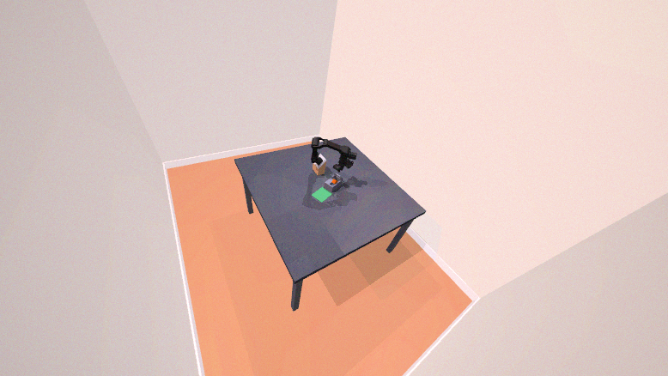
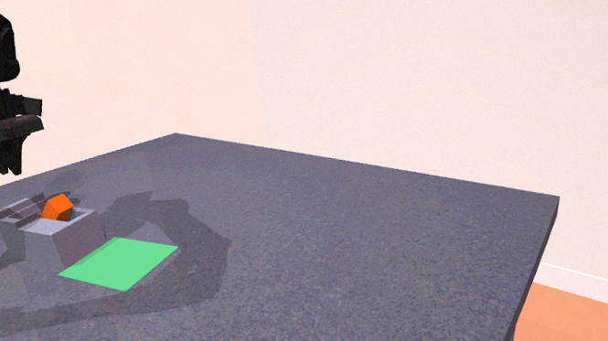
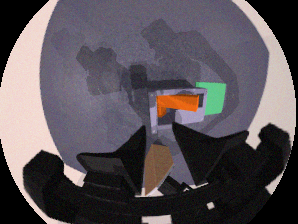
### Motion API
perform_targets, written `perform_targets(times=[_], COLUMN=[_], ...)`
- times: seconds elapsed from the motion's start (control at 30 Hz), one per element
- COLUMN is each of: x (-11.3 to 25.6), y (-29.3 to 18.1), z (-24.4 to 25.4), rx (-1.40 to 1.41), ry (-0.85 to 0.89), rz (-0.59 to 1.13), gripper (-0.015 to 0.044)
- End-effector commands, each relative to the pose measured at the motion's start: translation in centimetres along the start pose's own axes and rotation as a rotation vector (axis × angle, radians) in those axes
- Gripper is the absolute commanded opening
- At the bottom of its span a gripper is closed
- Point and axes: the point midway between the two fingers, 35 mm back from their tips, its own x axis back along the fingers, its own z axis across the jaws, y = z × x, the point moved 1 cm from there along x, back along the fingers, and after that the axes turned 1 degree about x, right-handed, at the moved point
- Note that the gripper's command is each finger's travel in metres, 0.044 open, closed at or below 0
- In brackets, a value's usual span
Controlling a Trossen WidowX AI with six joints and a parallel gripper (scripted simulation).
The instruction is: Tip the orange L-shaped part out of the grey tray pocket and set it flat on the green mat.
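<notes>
The orange L-shaped part (image 1: 334, 181) (image 2: 56, 207) (image 3: 178, 103) is tilted in the grey tray (image 1: 331, 187) (image 2: 78, 236) (image 3: 190, 118). Its plain end, on the side toward the green mat, stands up above the tray rim. Its L-shaped end is low in the pocket, partly hidden in the exterior view. The green mat (image 1: 321, 194) (image 2: 120, 263) (image 3: 216, 97) lies flat beside the tray with nothing on it. My gripper (image 2: 11, 173) (image 3: 159, 126) hangs above the tray, clear of the part. Its fingers are partly open with nothing between them.
A tan block (image 1: 318, 168) (image 3: 158, 162) with a white top stands near the arm's base. The tray has a raised stepped wall (image 2: 20, 206) at its end away from the mat. The dark table (image 1: 364, 219) (image 2: 330, 256) carries everything, and arm shadows fall around the tray.
</notes>
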Motion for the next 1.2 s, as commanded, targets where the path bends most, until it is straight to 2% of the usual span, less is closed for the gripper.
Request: perform_targets(times=[0.0,0.4,0.47,0.53,0.97,1.17], x=[0.0,0.0,0.0,0.0,0.3,0.3], y=[0.0,0.0,0.1,0.2,0.9,0.9], z=[0.0,0.0,-0.2,-0.8,-7.4,-7.7], rx=[0.002,0.002,-0.051,-0.173,-1.505,-1.574], ry=[-0.001,-0.001,0.0,0.001,-0.002,-0.003], rz=[-0.001,-0.001,-0.001,-0.001,0.003,0.003], gripper=[0.018,0.018,0.0233,0.028,0.028,0.028])
